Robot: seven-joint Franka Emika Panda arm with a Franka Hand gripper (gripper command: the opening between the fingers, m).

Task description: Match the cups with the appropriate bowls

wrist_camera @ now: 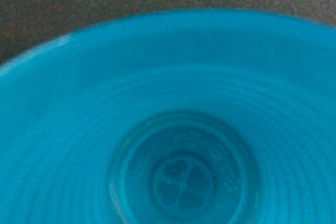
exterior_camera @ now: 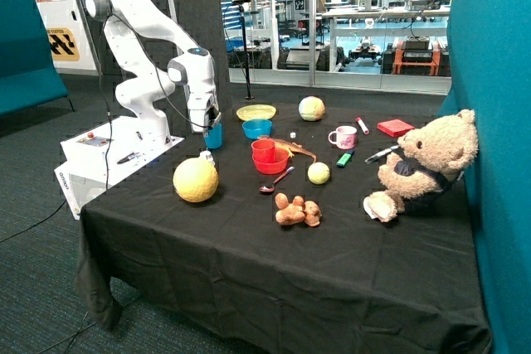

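Note:
The blue cup [exterior_camera: 215, 136] is at the table's back corner near the robot base, between the blue bowl [exterior_camera: 257, 128] and the arm. My gripper [exterior_camera: 207, 145] is right at this cup, coming down from above. The wrist view looks straight into the blue cup [wrist_camera: 178, 129], whose ribbed inside and bottom fill the picture. I cannot tell whether the cup rests on the cloth or is lifted. The red cup [exterior_camera: 263, 150] stands inside the red bowl [exterior_camera: 274, 163] in the middle of the table. The blue bowl holds nothing.
A large yellow ball [exterior_camera: 196, 180] lies just in front of the gripper. A flat yellow bowl [exterior_camera: 255, 112], a pink and white mug [exterior_camera: 343, 136], a spoon [exterior_camera: 276, 181], two smaller balls, markers, a red box and a teddy bear [exterior_camera: 423, 165] are spread over the black cloth.

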